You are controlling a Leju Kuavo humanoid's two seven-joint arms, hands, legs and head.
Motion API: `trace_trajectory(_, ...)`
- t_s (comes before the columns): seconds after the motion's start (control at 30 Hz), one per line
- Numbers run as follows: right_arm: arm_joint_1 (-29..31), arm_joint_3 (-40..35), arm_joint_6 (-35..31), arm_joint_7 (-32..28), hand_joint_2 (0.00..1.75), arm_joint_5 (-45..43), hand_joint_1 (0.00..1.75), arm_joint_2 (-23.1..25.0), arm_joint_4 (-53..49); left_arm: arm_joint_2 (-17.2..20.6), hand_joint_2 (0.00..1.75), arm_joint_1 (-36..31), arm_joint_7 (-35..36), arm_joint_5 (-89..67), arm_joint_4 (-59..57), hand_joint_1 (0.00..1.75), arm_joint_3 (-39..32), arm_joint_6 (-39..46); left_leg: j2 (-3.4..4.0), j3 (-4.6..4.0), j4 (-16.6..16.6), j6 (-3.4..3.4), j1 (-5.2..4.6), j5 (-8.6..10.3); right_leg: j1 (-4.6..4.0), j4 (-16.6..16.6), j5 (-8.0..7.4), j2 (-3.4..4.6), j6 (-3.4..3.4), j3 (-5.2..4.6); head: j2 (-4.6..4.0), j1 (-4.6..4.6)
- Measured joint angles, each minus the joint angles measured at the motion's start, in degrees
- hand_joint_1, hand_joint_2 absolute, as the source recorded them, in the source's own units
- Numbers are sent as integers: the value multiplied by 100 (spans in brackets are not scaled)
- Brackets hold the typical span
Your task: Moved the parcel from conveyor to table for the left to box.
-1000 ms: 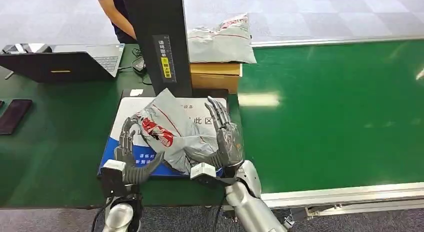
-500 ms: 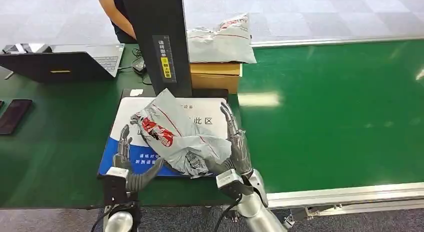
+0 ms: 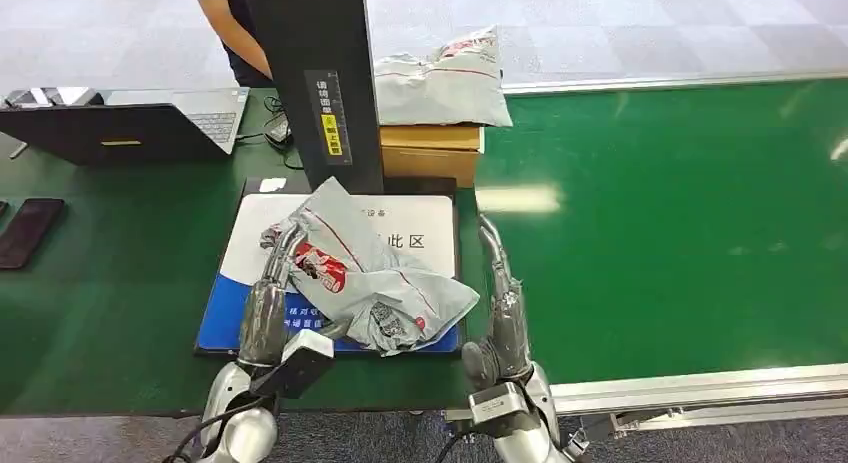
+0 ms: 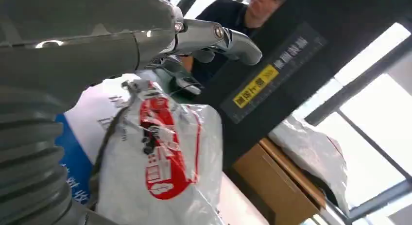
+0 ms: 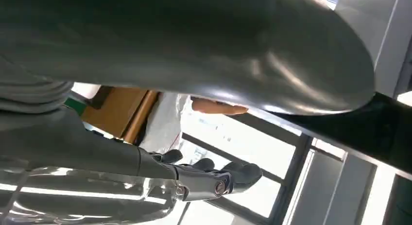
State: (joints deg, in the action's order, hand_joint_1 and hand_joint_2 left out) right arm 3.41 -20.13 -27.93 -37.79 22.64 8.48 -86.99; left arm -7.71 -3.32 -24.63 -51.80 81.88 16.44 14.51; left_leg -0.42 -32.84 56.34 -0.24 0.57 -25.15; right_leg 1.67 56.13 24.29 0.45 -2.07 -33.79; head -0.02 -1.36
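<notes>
The grey plastic parcel with a red label lies crumpled on the white and blue mat on the table. My left hand stands at the parcel's left edge, fingers stretched up along it and touching the bag. In the left wrist view these fingers reach out above the parcel. My right hand stands upright just right of the parcel, fingers straight, a small gap between them and the bag, holding nothing. The right wrist view shows its fingers extended in the air.
A black post rises behind the mat. Beside it a cardboard box carries another grey parcel. The green conveyor belt runs on the right. A laptop and a phone lie left; a person stands behind.
My right hand has drawn back off the parcel, to the right and nearer the table's edge. The parcel has settled flat on the mat. My left hand has moved in against its left edge.
</notes>
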Motion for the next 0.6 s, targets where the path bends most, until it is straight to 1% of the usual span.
trace_trajectory(0.13,-191,11,46,2,0,-33,0,-37,-267,197,175,-298,87,-321,-105,0,278,-238,0,0,0,0,0,0,0,0,0,0,0,0,0,0)
trace_trajectory(0.3,-371,68,105,-55,0,-129,0,-70,-365,448,175,-764,168,-553,-343,0,653,-607,0,0,0,0,0,0,0,0,0,0,0,0,0,2)
trace_trajectory(0.5,-458,177,112,-170,0,-293,0,-94,-365,675,175,-1361,238,-500,-784,0,1116,-1267,0,0,1,0,0,0,0,0,-1,0,0,1,0,0)
trace_trajectory(0.6,-508,221,98,-186,0,-308,0,-105,-393,745,175,-1693,326,-371,-1102,0,1322,-1447,0,1,1,0,0,1,0,0,-2,0,0,1,0,2)
